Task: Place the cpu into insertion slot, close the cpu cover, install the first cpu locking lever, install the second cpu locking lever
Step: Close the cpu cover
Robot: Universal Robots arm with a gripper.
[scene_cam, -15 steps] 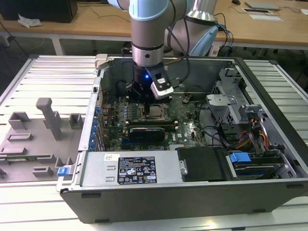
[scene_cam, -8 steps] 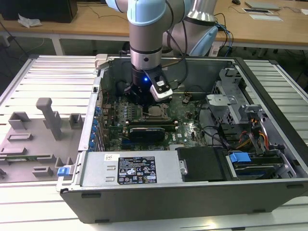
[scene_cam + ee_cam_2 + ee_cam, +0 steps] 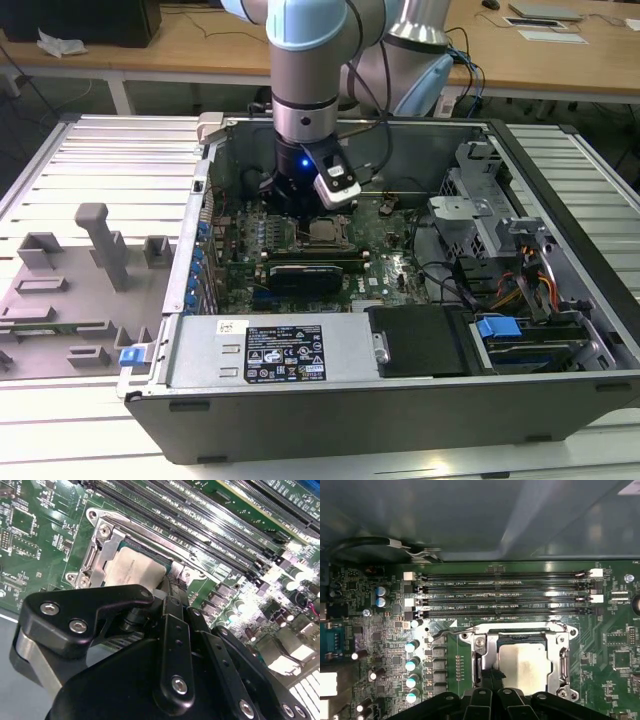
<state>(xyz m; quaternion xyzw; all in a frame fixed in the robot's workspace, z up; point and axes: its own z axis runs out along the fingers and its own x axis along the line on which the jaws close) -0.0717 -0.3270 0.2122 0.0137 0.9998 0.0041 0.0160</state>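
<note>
Arm [image 3: 305, 90] vertical inside computer case [image 3: 400, 405], jaws closed at edge of seated chip [image 3: 525, 667]; case on slatted bench [image 3: 100, 160], desks [image 3: 150, 45] behind.

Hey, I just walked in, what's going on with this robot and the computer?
A robot arm reaches down into an open computer case. Its gripper sits at the edge of the insertion slot on the green motherboard. The cpu already lies in the slot, and the cpu cover appears to be down around it, framing its pale face.

cpu [image 3: 525, 669] edge behind claw [image 3: 490, 676]
</note>
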